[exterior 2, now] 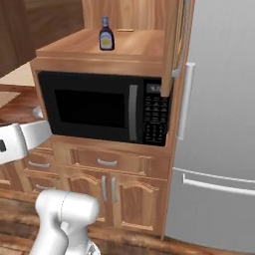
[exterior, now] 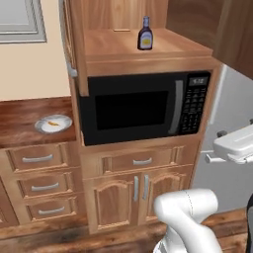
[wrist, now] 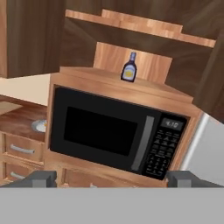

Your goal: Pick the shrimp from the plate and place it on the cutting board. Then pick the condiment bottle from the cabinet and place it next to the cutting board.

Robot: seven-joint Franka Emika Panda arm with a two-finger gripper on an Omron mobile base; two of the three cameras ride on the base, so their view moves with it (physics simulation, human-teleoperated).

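To the left of the microwave [exterior: 143, 111], the plate [exterior: 53, 123] is partly cut off in the hand view.

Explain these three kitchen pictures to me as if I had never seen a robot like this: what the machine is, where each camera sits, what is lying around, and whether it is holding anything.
The machine is a white robot arm on a base that can drive, in a computer-drawn kitchen. Two cameras ride on the base behind the arm, one to its left and one to its right, so both look at the same black microwave from two sides. The third camera sits on the hand and looks along the gripper; the two grey fingertips at the bottom stand wide apart, so it is open and holds nothing. Above the microwave, the condiment bottle stands upright on the shelf of the open cabinet. To the left, on the dark wooden counter, lies the plate with the small orange shrimp on it. A grey fridge stands to the right.
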